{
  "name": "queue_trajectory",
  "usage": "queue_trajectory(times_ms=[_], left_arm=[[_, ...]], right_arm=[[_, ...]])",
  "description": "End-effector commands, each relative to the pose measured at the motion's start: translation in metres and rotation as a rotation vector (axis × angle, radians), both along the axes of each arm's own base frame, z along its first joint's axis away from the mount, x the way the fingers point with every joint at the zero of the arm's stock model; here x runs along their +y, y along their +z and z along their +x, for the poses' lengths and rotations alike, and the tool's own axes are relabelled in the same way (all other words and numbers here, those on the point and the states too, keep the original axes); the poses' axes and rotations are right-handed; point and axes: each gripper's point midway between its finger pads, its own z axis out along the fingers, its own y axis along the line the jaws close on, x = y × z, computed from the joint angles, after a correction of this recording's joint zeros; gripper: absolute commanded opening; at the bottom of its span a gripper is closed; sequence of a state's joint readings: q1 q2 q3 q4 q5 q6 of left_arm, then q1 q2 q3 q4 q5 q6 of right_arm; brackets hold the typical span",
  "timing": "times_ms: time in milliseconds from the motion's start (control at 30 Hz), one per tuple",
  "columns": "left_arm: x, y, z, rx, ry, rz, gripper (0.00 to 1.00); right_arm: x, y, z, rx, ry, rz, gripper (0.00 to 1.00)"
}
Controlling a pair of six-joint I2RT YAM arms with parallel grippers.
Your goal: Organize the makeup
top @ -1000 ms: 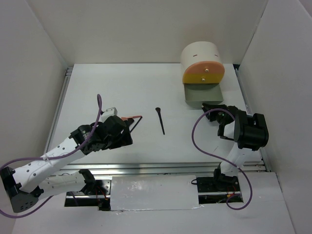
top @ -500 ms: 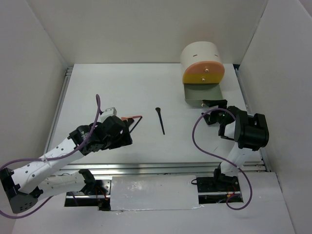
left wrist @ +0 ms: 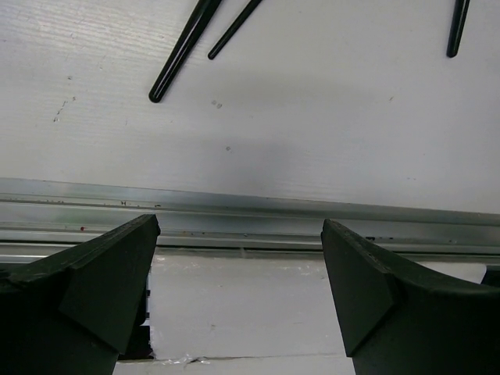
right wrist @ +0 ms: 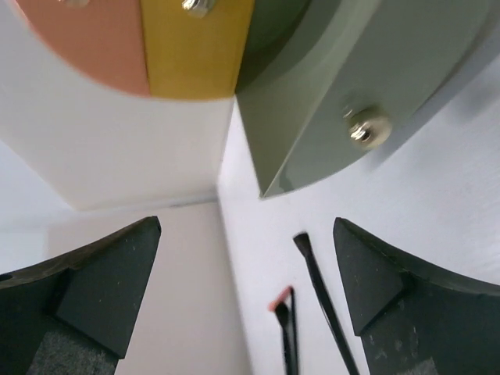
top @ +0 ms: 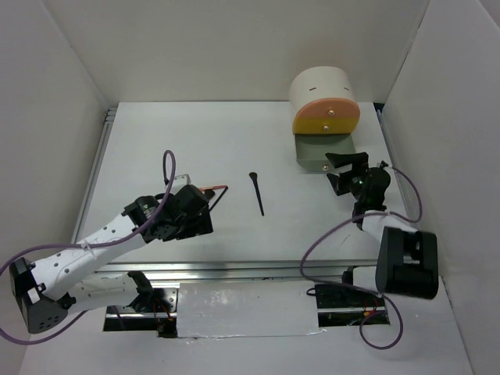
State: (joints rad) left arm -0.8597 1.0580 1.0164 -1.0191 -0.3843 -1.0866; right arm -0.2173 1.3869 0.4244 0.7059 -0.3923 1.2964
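Observation:
The makeup in view lies on the white table. A thin black brush is at the middle. A coral-pink stick lies left of it among black sticks. My left gripper hangs open over the table's near edge, just short of these sticks, nothing between its fingers. My right gripper stands open and empty in front of the pulled-out green drawer.
The cream round-topped box stands at the back right, its orange front and yellow front closed. An aluminium rail runs along the near table edge. White walls enclose the table on three sides.
My right gripper has opened by the green drawer, and the right arm's elbow has swung down toward the near edge. The left gripper has barely moved.

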Motion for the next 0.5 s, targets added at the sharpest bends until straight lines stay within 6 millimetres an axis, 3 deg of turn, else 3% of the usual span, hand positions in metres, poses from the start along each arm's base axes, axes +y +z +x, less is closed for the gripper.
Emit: queue_trajectory(times_ms=[0, 33, 67, 100, 133, 167, 200, 233, 267, 300, 333, 467], left_arm=[[-0.006, 0.007, 0.01, -0.016, 0.032, -0.007, 0.99], [-0.008, 0.007, 0.012, -0.015, 0.025, -0.003, 0.99], [-0.01, 0.003, 0.014, -0.003, 0.025, 0.013, 0.99], [-0.01, 0.003, 0.018, -0.005, 0.027, 0.027, 0.99], [-0.011, 0.005, 0.021, -0.009, 0.023, 0.036, 0.99], [-0.011, 0.0, 0.025, 0.008, 0.021, 0.062, 0.99], [-0.007, -0.001, 0.033, 0.012, 0.043, 0.073, 0.99], [-0.009, -0.002, 0.04, 0.015, 0.018, 0.076, 0.99], [-0.002, -0.011, 0.051, 0.041, 0.038, 0.096, 0.99], [-0.001, -0.015, 0.057, 0.053, 0.035, 0.107, 0.99], [0.003, -0.013, 0.065, 0.042, 0.02, 0.144, 0.99], [0.014, -0.032, 0.093, 0.069, 0.014, 0.25, 0.99]], right_arm=[[0.02, 0.008, -0.015, 0.073, 0.017, -0.2, 1.0], [0.046, 0.03, -0.011, 0.033, 0.079, -0.254, 1.0], [0.065, 0.039, -0.013, 0.013, 0.139, -0.349, 1.0], [0.076, 0.028, -0.021, 0.088, 0.18, -0.405, 1.0], [0.083, 0.056, -0.008, 0.051, 0.168, -0.467, 1.0], [0.107, 0.049, -0.01, 0.072, 0.253, -0.547, 1.0], [0.115, 0.034, -0.019, 0.154, 0.308, -0.594, 1.0], [0.12, 0.042, -0.005, 0.17, 0.3, -0.646, 1.0], [0.133, 0.04, -0.008, 0.184, 0.349, -0.703, 1.0], [0.136, 0.029, -0.015, 0.247, 0.383, -0.745, 1.0], [0.14, 0.033, -0.009, 0.256, 0.386, -0.774, 1.0], [0.158, 0.036, -0.025, 0.231, 0.484, -0.792, 1.0]])
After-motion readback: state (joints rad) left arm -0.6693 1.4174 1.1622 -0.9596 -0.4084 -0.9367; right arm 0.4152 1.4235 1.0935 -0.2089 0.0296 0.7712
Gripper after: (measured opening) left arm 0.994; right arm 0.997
